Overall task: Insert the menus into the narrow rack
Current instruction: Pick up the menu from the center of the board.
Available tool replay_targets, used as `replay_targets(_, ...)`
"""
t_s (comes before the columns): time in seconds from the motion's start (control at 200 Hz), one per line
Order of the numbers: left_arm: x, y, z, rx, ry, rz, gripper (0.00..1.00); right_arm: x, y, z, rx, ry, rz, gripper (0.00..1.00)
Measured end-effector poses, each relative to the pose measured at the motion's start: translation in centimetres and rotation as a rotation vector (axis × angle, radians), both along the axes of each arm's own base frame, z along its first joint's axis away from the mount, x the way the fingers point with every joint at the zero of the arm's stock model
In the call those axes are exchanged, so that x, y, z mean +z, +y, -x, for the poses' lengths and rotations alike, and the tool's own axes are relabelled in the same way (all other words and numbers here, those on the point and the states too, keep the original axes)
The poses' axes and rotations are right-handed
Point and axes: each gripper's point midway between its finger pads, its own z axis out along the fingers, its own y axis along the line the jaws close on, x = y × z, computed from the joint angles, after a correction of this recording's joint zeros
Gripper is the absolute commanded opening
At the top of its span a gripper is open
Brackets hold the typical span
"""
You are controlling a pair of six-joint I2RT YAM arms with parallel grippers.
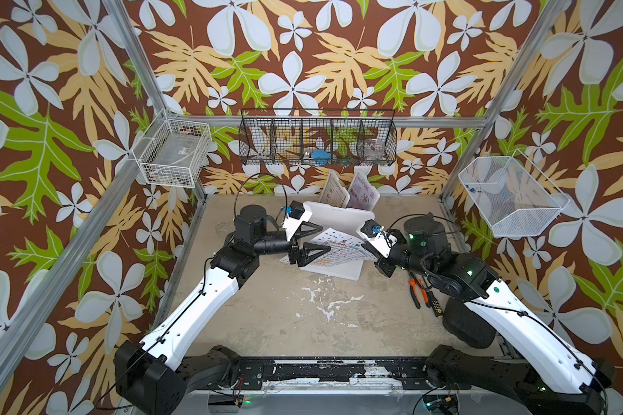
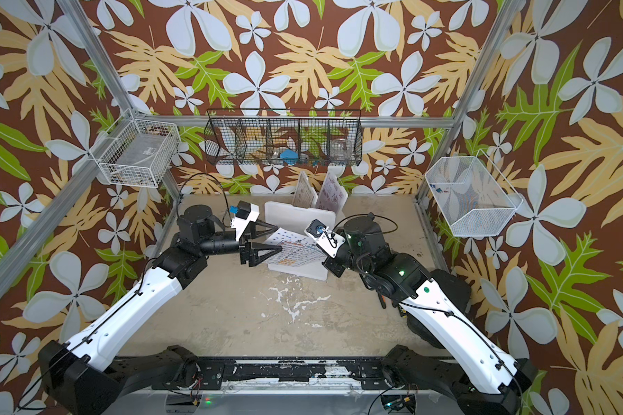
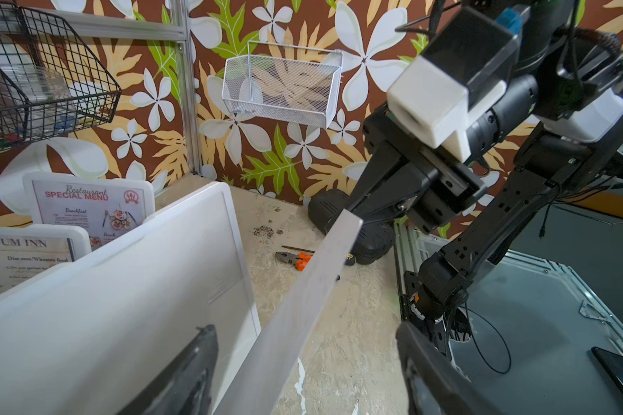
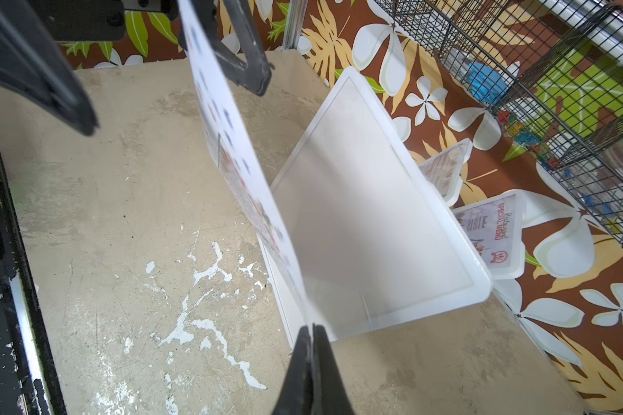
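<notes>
The right hand [image 4: 312, 327] is clenched on one edge of the large white menu [image 4: 238, 143], with the sheet pinched between its two fingers. The left hand [image 1: 321, 238] is released: its fingers stand apart on either side of the sheet's opposite end. The dotted-border menu hangs tilted over the front of the white rack [image 1: 339, 215], just before a tall white divider. Whether its lower edge sits in a slot I cannot tell. At the rack's rear two menus stand upright side by side, the DIM SUM INN menu [image 3: 22, 258] and the SPECIAL MENU [image 3: 87, 204].

The rack rests on the tabletop [image 1: 267, 316] near the back wall. Above it, a black wire basket [image 1: 256, 143] with several compartments holds a blue thing [image 1: 319, 156] and a clear rounded container [image 1: 374, 147]. A white wire basket [image 1: 166, 176] on one side wall holds a clear flat box [image 1: 175, 149]. A white mesh basket [image 1: 511, 222] on the other holds a few small coloured bits [image 1: 473, 188].
</notes>
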Motion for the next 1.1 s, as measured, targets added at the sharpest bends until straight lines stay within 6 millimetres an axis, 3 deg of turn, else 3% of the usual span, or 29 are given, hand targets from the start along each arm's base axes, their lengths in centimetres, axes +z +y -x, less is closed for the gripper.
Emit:
replay_targets(0.17,-0.4,-0.1,0.0,0.000,-0.013,-0.020,0.51,-0.4,-0.2,0.2,0.000,0.016,0.018,0.00)
replay_targets(0.581,-2.0,0.1,-0.2,0.027,-0.011,-0.083,0.26,0.3,-0.3,0.5,0.003,0.038,0.032,0.00)
replay_targets(0.896,-2.3,0.3,-0.4,0.041,-0.022,-0.105,0.00,0.5,-0.1,1.0,0.026,0.049,0.021,0.00)
replay_targets(0.991,-2.3,0.3,-0.3,0.047,-0.025,-0.108,0.00,0.6,0.0,1.1,0.034,0.051,0.016,0.00)
replay_targets(1.071,-2.2,0.4,-0.3,0.049,-0.029,-0.107,0.00,0.7,0.0,1.3,0.037,0.052,0.009,0.18)
replay_targets(1.101,-2.0,0.4,-0.2,0.049,-0.032,-0.106,0.00,0.7,0.0,1.3,0.037,0.052,0.007,0.37)
